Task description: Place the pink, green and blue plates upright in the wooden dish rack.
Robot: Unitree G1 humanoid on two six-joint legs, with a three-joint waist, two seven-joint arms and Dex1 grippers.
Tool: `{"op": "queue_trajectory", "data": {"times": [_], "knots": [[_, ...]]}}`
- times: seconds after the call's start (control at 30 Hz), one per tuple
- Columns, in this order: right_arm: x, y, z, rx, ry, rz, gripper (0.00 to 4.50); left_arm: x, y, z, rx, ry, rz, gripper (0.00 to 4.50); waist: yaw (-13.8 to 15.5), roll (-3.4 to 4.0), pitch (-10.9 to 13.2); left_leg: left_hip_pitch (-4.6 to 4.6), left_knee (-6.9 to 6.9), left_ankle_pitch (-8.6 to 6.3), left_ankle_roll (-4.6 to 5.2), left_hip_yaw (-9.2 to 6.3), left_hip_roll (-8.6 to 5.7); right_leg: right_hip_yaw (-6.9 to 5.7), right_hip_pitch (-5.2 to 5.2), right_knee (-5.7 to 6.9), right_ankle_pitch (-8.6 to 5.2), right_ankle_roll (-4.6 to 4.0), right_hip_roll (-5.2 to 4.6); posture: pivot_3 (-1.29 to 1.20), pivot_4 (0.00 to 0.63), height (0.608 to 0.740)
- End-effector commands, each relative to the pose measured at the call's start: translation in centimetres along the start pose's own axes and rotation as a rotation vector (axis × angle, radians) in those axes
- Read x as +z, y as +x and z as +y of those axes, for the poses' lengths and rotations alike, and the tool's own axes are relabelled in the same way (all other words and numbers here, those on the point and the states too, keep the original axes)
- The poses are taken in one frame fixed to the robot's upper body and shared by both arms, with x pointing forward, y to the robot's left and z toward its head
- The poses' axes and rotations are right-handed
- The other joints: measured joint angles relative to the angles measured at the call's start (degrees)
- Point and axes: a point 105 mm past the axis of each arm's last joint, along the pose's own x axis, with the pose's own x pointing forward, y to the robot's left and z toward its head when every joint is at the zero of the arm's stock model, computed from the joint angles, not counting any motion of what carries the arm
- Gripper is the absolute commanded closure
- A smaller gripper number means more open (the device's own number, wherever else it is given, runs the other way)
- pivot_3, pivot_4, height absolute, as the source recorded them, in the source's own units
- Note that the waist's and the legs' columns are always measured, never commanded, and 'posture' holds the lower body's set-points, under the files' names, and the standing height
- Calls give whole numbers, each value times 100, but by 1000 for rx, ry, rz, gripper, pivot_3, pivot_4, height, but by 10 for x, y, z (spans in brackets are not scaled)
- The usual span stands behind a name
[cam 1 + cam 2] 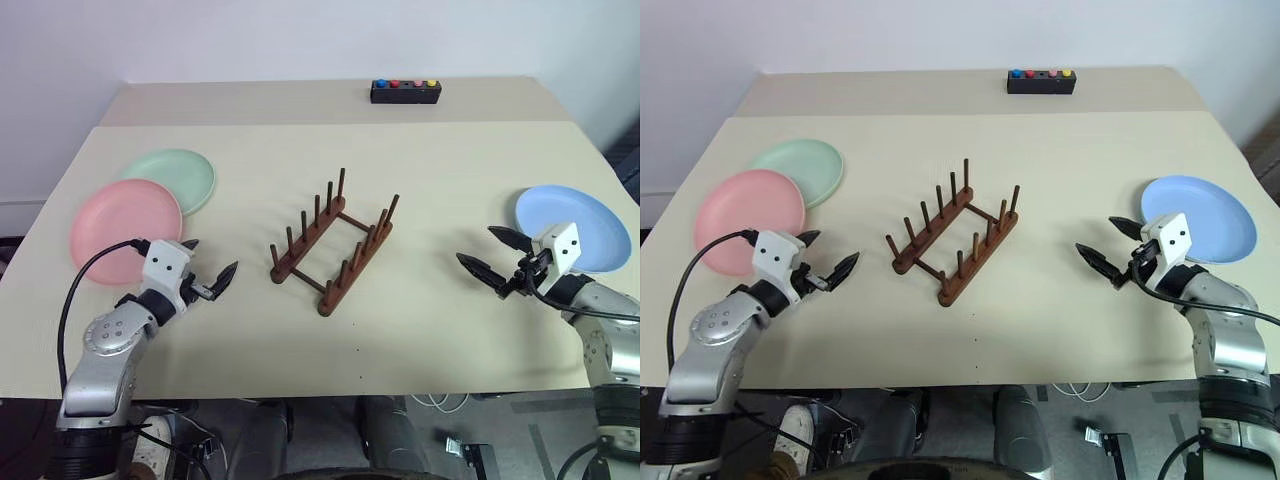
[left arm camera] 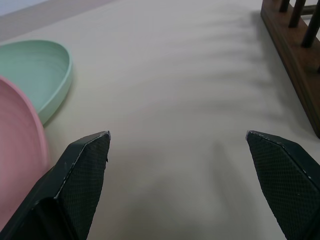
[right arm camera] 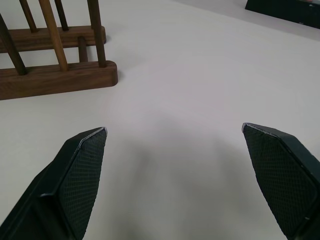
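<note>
Wooden dish rack (image 1: 333, 243) sits mid-table, empty, set at an angle, between the two arms and apart from both. Pink plate (image 1: 118, 226) lies flat at the table's left side, w/ green plate (image 1: 175, 175) just behind it, its near edge tucked under or against the pink rim; can't tell which. Blue plate (image 1: 580, 222) lies flat at far right.

Left gripper (image 1: 211, 278) hovers over the table just right of the pink plate, fingers spread wide, nothing held; it points toward the rack, which is off to its right. In left wrist view the pink rim sits right beside one finger (image 2: 82, 172), rack corner at the other side.

Right gripper (image 1: 492, 258) is wide open too, empty, just left of the blue plate, aimed toward the rack's right end. Black button box (image 1: 405, 92) at the table's far edge.
</note>
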Motion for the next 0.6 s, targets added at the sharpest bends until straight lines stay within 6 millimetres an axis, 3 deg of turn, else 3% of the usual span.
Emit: {"op": "queue_trajectory", "data": {"times": [0.03, 0.37, 0.6], "knots": [[14, 3, -4, -13, -27, -56, 82, 15, -5, 6, 17, 36, -46, 0, 1, 0, 0, 0, 0, 0, 0, 0, 0, 0, 0, 0, 0, 0, 0, 0, 150, 740], [23, 10, -9, -30, -51, -90, 82, 19, 3, 4, 17, 33, -67, 0, 9, 0, 0, 0, -1, 0, 0, 0, 0, 0, 0, -1, 0, 0, 0, 0, 150, 740], [15, 0, -1, -15, -47, -45, 82, 13, -9, -10, -20, 17, -36, 0, -14, 0, 0, 0, -2, 0, 0, 1, 0, 2, -1, -1, 0, 0, -1, 0, 150, 740]]}}
